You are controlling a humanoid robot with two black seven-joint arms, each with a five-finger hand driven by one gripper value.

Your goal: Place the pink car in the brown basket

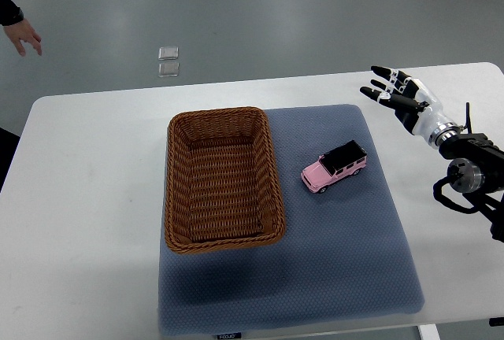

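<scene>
Fingers (383, 86) of the right hand (398, 94) were spread, empty, at two o'clock from the pink car (335, 166). It hadn't reached yet; the brown basket (223, 179) waited at the car's nine o'clock.

No text you can read anywhere, a small label on the grey mat's (331, 277) near edge, perhaps lettering, too blurred to make out

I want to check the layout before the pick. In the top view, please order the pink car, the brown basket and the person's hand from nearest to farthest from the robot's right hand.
From the right hand, open at the table's right edge:
1. pink car, on the blue mat, right of the basket.
2. brown basket, on the mat's left part.
3. person's hand, top left, off the table.
</scene>
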